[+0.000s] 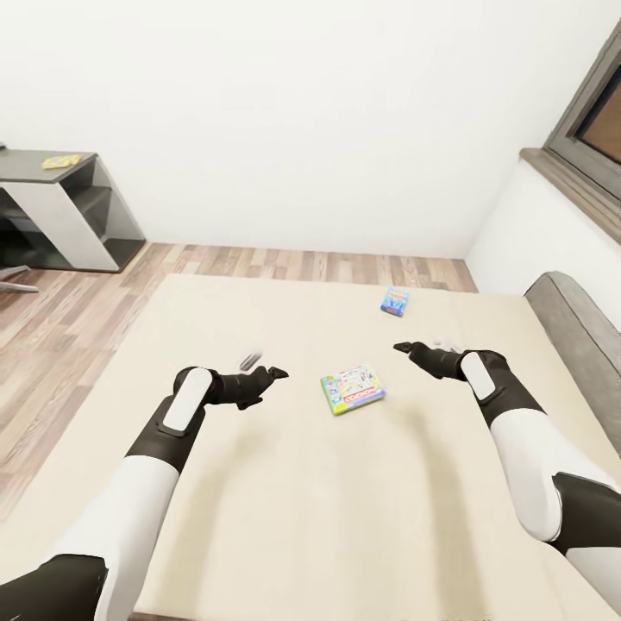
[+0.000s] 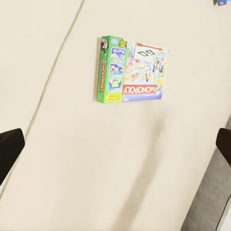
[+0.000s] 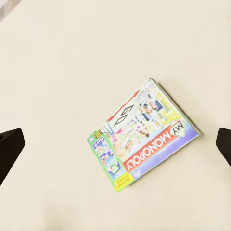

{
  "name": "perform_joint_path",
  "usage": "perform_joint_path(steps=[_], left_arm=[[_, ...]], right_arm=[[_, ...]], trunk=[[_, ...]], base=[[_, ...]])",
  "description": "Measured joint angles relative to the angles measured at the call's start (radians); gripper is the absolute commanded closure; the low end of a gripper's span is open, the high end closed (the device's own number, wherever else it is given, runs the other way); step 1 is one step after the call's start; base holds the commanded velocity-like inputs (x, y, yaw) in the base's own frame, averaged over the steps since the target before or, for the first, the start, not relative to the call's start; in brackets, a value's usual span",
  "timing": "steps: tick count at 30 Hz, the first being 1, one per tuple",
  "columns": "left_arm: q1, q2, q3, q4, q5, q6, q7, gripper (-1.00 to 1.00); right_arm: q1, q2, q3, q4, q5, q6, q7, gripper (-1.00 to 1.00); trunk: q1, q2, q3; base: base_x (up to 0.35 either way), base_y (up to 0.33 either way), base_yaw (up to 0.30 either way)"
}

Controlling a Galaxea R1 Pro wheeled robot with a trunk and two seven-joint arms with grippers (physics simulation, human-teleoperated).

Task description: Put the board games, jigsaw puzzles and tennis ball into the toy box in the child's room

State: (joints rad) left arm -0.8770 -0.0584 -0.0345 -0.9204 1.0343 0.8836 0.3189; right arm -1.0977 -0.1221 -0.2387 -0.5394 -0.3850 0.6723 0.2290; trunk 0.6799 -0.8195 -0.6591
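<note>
- Lying flat on the beige bed (image 1: 259, 483), the green-edged "MY MONOPOLY" board game (image 1: 352, 389) sits between the two arms, touched by neither.
- Left end effector (image 1: 274, 373) hovers over the mattress just left of that box; in the left wrist view its dark fingertips (image 2: 9, 149) stand at opposite edges of the picture, spread wide apart with nothing between them, and the Monopoly box (image 2: 131, 70) lies ahead on the bedding.
- Right end effector (image 1: 404, 348) hangs above the bed to the right of the box and a little farther back; its fingertips (image 3: 8, 147) are likewise spread wide and hold nothing, with the box (image 3: 143, 139) lying askew below.
- Farther up the bed, near its far edge, lies the smaller light-blue board game (image 1: 396, 301), well apart from both end effectors.
- A dark grey table (image 1: 34, 164) stands at the far left by the white wall, with a small yellow-green flat item (image 1: 61, 161) on top, too small to identify.
- Wood-plank floor (image 1: 78, 293) runs between table and bed; a grey padded headboard (image 1: 578, 328) edges the right side.
</note>
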Motion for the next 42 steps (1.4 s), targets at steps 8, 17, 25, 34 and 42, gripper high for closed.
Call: perform_joint_path(steps=[8, 17, 25, 34, 42], left_arm=[[0.0, 0.0, 0.0, 0.001, 0.001, 0.0, 0.0, -1.0], [0.0, 0.001, 0.001, 0.001, 0.003, 0.001, -0.001, -1.0], [0.0, 0.001, 0.001, 0.001, 0.004, 0.003, -0.001, -1.0], [0.0, 0.003, 0.001, 0.001, 0.005, 0.003, -0.001, -1.0], [0.0, 0.004, 0.001, 0.001, 0.005, 0.003, -0.002, -1.0]], right_arm=[[0.0, 0.0, -0.001, 0.0, 0.0, 0.002, 0.0, -1.0], [0.0, 0.001, 0.0, 0.0, 0.0, 0.009, 0.0, -1.0], [0.0, 0.002, 0.001, 0.0, 0.0, 0.01, 0.0, -1.0], [0.0, 0.002, 0.003, 0.0, 0.0, 0.011, 0.0, -1.0], [0.0, 0.002, 0.005, 0.0, 0.0, 0.011, 0.0, -1.0]], trunk=[[-0.031, 0.056, 0.025], [-0.065, 0.119, 0.053], [-0.096, 0.175, 0.078], [-0.131, 0.238, 0.107], [-0.161, 0.295, 0.132]], base=[[0.0, 0.0, -0.173], [0.0, 0.0, -0.182], [0.0, 0.0, -0.057], [0.0, 0.0, -0.017], [0.0, 0.0, -0.004]])
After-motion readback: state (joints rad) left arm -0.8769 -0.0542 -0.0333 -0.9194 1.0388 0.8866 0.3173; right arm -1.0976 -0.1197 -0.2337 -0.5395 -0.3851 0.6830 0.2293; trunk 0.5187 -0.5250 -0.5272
